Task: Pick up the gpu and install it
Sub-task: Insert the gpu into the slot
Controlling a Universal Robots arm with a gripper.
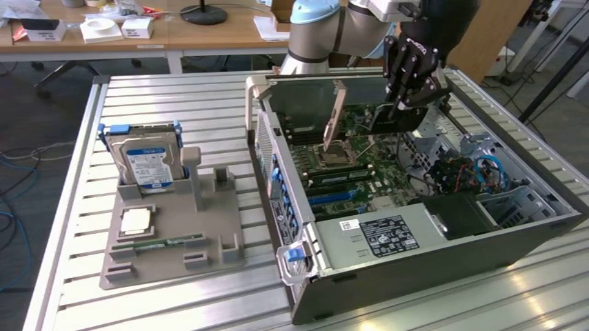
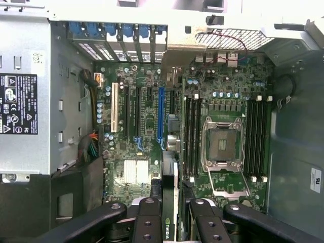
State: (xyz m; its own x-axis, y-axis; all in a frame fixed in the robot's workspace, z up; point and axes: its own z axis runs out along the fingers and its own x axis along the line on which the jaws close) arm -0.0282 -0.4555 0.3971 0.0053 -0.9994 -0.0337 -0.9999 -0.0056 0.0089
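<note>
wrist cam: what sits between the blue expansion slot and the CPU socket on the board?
A bank of black memory slots, running parallel to the blue slot and right beside the CPU socket. The wrist view shows it.

Edge-on gpu [image 2: 170, 212] cut off by the picture's edge; in exterior view partly behind end effector [image 1: 401, 105]

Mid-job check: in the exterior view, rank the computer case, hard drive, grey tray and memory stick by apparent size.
1. computer case
2. grey tray
3. hard drive, standing in the tray
4. memory stick, a thin strip on the tray
</note>
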